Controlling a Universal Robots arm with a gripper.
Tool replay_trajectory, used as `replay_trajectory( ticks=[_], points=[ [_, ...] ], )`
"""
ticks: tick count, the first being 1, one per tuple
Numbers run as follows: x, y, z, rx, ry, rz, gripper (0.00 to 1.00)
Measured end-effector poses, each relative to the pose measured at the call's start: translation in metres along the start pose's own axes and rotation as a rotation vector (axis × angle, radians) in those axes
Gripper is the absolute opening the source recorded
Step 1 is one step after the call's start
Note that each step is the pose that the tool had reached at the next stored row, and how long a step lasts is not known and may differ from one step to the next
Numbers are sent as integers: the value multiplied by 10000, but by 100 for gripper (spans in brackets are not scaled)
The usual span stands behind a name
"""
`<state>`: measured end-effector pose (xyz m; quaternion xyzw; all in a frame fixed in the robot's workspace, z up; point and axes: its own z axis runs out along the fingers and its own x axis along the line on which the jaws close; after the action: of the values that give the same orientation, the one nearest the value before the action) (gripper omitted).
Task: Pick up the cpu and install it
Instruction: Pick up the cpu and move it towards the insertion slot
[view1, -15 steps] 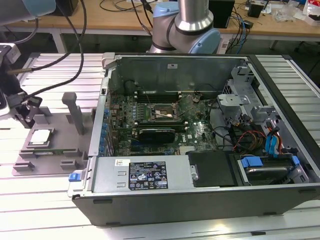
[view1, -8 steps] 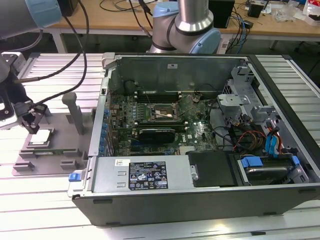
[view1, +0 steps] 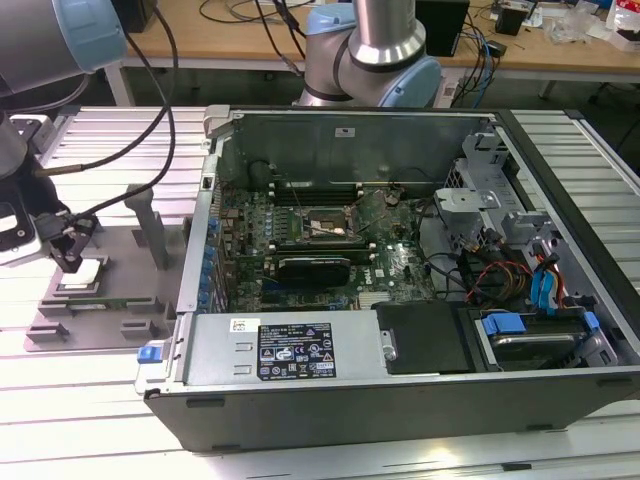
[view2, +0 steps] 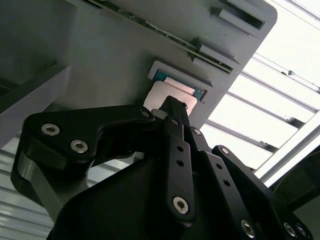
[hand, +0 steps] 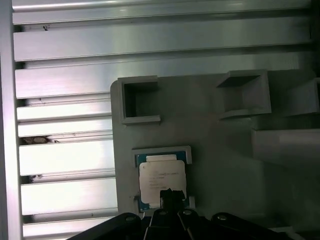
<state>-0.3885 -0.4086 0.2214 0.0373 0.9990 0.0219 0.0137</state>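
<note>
Grey fixture (hand: 225, 165) pocket holds the cpu (hand: 160, 175); gripper (hand: 169, 193) fingers (view2: 175, 150) pressed together over it. Exterior view adds open computer case (view1: 420, 405).

I'm driving a silver-grey tubular arm (view1: 383, 30) with pale blue rounded joint caps and black cables (view1: 172, 80) looping off it. In the second wrist view, its matte black end effector (view2: 169, 107) shows jointed bars studded with silver hex screws (view2: 181, 204).

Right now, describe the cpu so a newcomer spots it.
Toward the exterior view's left from the open computer case, a grey fixture plate lies on the slatted table. The cpu sits in a nest on it, beneath the gripper. It alone has a silver top with greenish rim; neighbouring pockets are plain grey.
</note>
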Motion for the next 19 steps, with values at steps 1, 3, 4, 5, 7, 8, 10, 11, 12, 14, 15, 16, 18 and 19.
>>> replay_trajectory(
  ticks=[1,3,4,5,7,8,10,11,12,14,15,16,18,19],
  points=[
    [1,0,3,2,2,0,11],
    [1,0,4,1,2,0,11],
    [1,0,4,1,2,1,11],
    [1,0,4,0,1,0,11],
    [1,0,4,0,2,0,11],
    [1,0,5,1,1,0,29],
    [1,0,5,0,1,0,42],
    [1,0,5,1,1,0,54],
    [1,0,5,0,1,0,54],
    [1,0,6,1,1,0,66],
    [0,0,17,-5,-4,0,66],
    [1,0,28,-7,-1,-3,66],
    [3,-2,69,-9,8,-156,66],
    [3,-2,83,-12,12,-248,66]
  ],
)
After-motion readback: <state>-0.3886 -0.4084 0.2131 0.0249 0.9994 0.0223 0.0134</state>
